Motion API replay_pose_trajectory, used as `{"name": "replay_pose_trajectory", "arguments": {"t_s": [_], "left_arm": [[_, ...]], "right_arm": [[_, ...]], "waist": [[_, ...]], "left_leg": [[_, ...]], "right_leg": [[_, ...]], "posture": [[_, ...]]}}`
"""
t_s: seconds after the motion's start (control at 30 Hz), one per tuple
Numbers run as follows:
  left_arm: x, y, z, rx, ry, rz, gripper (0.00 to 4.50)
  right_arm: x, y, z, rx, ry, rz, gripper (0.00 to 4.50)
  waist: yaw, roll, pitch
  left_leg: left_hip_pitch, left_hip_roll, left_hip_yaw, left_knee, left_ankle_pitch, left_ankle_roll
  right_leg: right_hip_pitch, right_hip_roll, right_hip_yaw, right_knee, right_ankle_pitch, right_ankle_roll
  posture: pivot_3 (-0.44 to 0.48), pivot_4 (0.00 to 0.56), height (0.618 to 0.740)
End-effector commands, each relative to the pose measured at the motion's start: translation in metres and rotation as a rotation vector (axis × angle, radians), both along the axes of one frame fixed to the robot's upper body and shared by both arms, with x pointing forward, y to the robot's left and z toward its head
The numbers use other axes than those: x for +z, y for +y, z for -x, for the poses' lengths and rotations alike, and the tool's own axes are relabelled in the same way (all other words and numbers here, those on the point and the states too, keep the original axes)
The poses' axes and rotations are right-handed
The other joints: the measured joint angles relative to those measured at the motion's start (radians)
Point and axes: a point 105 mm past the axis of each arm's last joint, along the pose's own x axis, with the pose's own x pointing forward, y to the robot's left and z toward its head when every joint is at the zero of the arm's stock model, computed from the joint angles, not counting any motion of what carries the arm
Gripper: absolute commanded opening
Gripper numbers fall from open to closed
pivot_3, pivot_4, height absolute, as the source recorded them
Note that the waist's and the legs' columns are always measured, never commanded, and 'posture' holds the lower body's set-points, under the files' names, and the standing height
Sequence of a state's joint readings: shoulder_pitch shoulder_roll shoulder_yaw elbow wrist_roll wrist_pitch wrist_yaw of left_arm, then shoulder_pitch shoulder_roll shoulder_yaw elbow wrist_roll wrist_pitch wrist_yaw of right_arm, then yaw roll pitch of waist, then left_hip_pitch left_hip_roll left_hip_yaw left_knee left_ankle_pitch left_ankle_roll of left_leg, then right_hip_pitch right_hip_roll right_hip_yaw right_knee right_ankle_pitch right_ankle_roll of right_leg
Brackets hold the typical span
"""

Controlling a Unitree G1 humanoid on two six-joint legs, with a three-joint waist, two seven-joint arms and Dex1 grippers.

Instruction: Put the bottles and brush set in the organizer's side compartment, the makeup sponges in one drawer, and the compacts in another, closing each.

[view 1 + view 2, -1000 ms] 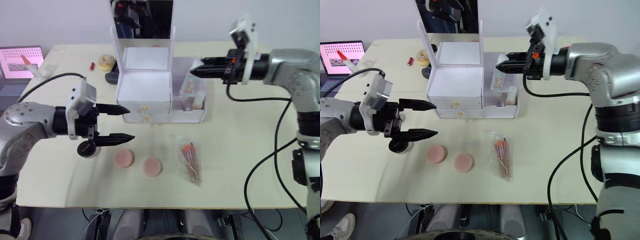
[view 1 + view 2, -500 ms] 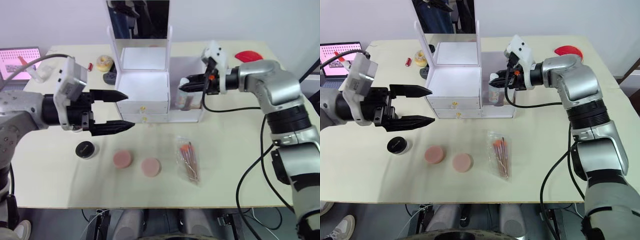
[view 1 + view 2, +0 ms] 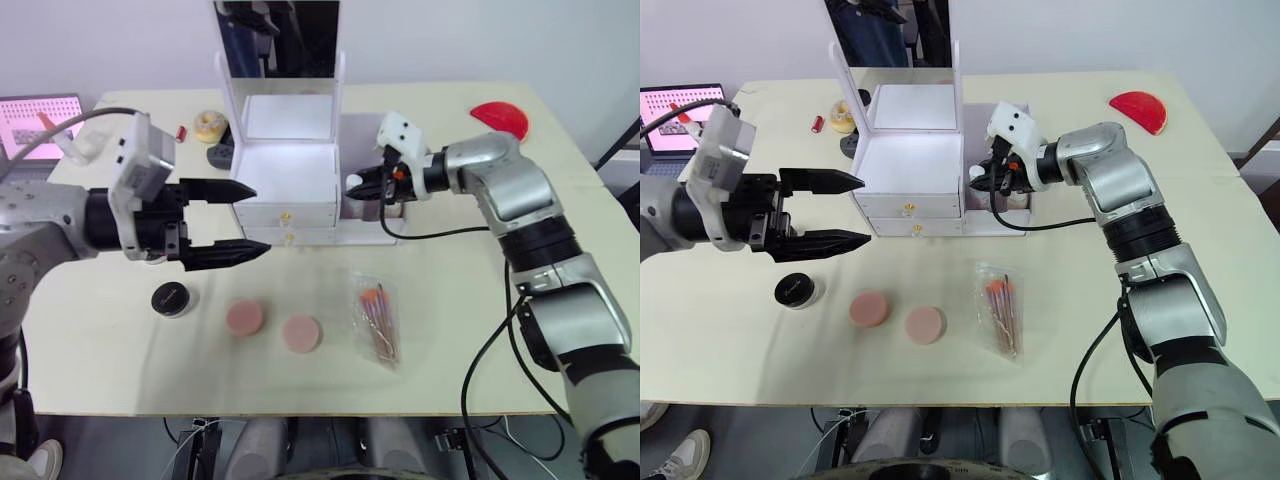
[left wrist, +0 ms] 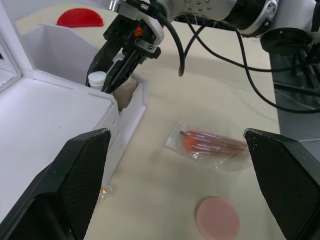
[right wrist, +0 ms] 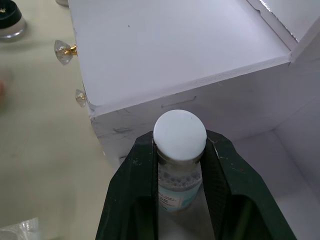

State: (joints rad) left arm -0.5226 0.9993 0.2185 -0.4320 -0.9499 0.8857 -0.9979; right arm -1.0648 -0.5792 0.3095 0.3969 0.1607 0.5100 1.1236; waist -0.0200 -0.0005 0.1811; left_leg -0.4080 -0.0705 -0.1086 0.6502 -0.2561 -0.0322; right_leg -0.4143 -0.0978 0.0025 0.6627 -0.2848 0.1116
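One large white organizer stands at the far middle of the table, with its mirror upright and both gold-knobbed drawers shut. Its side compartment is just under the right gripper, whose two fingers are closed on a clear bottle with a white cap, held upright over the bin beside the drawer section. A tan bottle (mostly hidden) seems to lie in the bin behind these fingers.

The left gripper hovers in front of the drawers with its fingers wide apart and nothing between them. Below it and to its right lies the brush set in its clear pouch. The two makeup sponges sit side by side just under the left fingertips, and one black compact lies beneath the left wrist.
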Motion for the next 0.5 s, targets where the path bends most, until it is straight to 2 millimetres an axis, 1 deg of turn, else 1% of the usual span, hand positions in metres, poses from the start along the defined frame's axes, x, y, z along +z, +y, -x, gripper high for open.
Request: {"name": "replay_pose_trajectory", "arguments": {"t_s": [0.03, 0.13, 0.2, 0.23, 0.3, 0.33, 0.37, 0.4, 0.5], "left_arm": [[0.01, 0.0, 0.003, 0.0, -0.046, -0.002, 4.5], [0.01, 0.001, 0.003, 0.001, -0.045, -0.002, 4.5], [0.01, 0.001, 0.003, 0.001, -0.044, -0.003, 4.5], [0.01, 0.001, 0.003, 0.001, -0.044, -0.003, 4.5], [0.01, 0.001, 0.003, 0.001, -0.042, -0.003, 4.5], [0.01, 0.001, 0.003, 0.001, -0.041, -0.002, 4.5], [0.01, 0.001, 0.002, 0.001, -0.04, -0.002, 4.5], [0.009, 0.001, 0.002, 0.001, -0.039, -0.003, 4.5], [0.008, 0.0, 0.0, 0.0, -0.036, -0.003, 4.5]], "right_arm": [[-0.005, 0.001, 0.001, 0.009, 0.007, 0.011, 0.67], [-0.006, 0.002, 0.001, 0.009, 0.014, 0.01, 0.67], [-0.004, 0.003, 0.002, 0.012, 0.011, 0.003, 1.71], [-0.002, 0.004, 0.003, 0.016, 0.008, -0.002, 2.15], [0.006, 0.005, 0.005, 0.022, -0.002, -0.018, 3.11], [0.011, 0.005, 0.007, 0.028, -0.01, -0.025, 3.68], [0.015, 0.006, 0.009, 0.033, -0.017, -0.033, 4.12], [0.02, 0.005, 0.01, 0.036, -0.023, -0.04, 4.46], [0.033, 0.005, 0.017, 0.048, -0.04, -0.057, 4.46]], "waist": [[0.0, 0.0, 0.0], [-0.001, 0.0, 0.0], [0.0, 0.0, 0.0], [0.0, 0.0, 0.0], [0.0, 0.0, 0.0], [0.0, 0.0, 0.0], [0.0, 0.0, 0.0], [0.0, 0.0, 0.0], [0.0, 0.0, 0.0]], "left_leg": [[0.0, 0.0, 0.0, 0.0, 0.0, 0.0], [0.0, 0.0, 0.0, 0.0, 0.0, 0.0], [0.0, 0.0, 0.0, 0.0, 0.0, 0.0], [0.0, 0.0, 0.0, 0.0, 0.0, 0.0], [0.0, 0.0, 0.0, 0.0, 0.0, 0.0], [0.0, 0.0, 0.0, 0.0, 0.0, 0.0], [0.0, 0.0, 0.0, 0.0, 0.0, 0.0], [0.0, 0.0, 0.0, 0.0, 0.0, 0.0], [0.0, 0.0, 0.0, 0.0, 0.0, 0.0]], "right_leg": [[0.0, 0.0, 0.0, 0.0, 0.0, 0.0], [0.0, 0.0, 0.0, 0.0, 0.0, 0.0], [0.0, 0.0, 0.0, 0.0, 0.0, 0.0], [0.0, 0.0, 0.0, 0.0, 0.0, 0.0], [0.0, 0.0, 0.0, 0.0, 0.0, 0.0], [0.0, 0.0, 0.0, 0.0, 0.0, 0.0], [0.0, 0.0, 0.0, 0.0, 0.0, 0.0], [0.0, 0.0, 0.0, 0.0, 0.0, 0.0], [-0.001, 0.0, 0.001, 0.0, 0.0, 0.0]], "posture": [[0.0, 0.15, 0.74], [0.0, 0.15, 0.74], [0.0, 0.15, 0.74], [0.0, 0.15, 0.74], [0.0, 0.15, 0.74], [0.0, 0.15, 0.74], [0.0, 0.15, 0.74], [0.0, 0.15, 0.74], [0.0, 0.15, 0.74]]}}
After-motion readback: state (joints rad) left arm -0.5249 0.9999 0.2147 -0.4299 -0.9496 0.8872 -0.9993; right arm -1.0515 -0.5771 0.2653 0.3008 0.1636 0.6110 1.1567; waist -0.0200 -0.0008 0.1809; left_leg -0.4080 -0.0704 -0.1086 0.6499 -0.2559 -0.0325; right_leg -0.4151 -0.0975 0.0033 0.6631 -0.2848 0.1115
